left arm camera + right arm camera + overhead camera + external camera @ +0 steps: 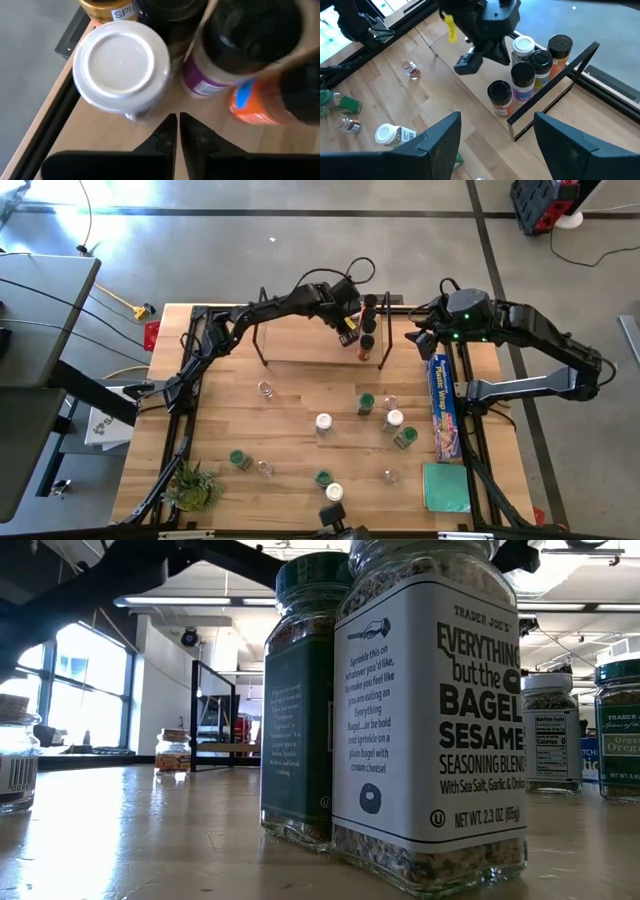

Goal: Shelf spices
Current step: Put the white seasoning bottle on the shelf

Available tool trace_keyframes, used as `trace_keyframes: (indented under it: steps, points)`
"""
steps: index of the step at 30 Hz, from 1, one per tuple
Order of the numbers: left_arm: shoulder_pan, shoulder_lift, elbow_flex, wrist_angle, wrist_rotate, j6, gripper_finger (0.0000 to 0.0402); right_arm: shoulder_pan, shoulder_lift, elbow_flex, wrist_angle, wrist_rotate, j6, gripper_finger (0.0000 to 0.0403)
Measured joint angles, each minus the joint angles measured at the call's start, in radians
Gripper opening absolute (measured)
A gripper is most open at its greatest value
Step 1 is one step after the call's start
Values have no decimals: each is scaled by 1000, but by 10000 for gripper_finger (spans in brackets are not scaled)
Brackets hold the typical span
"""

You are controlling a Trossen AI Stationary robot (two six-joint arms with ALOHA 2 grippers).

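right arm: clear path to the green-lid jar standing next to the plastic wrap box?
Probably yes. The right claw is open and empty, waiting over the table's far right corner. The green-lid jar stands in the open beside the plastic wrap box; only the white-lid jar crowds it.

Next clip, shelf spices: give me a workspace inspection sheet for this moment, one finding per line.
Surface: pale wooden table, black frame at its edges.
Job's things: a cluster of jars stands at the right end of the shelf; about a dozen loose jars are scattered on the table.
Clutter: blue plastic wrap box, green pad, small plant.
Grippers: left gripper over the shelf beside the white-lidded jar, jaws shut, empty; right gripper waits near the shelf's right end, jaws open, empty.
Cables: yellow-ended cable on the floor.
Surroundings: grey floor, dark desk to the left; no people seen.
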Motion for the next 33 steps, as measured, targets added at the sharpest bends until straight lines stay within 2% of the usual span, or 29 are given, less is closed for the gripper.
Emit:
trace_keyframes:
  steps: [9,33]
  points:
    - [6,47,0,65,-2,-38,7,0,0,0,-6,1,0,243]
    - [7,55,0,164,-38,-113,7,0,0,0,-15,2,-3,243]
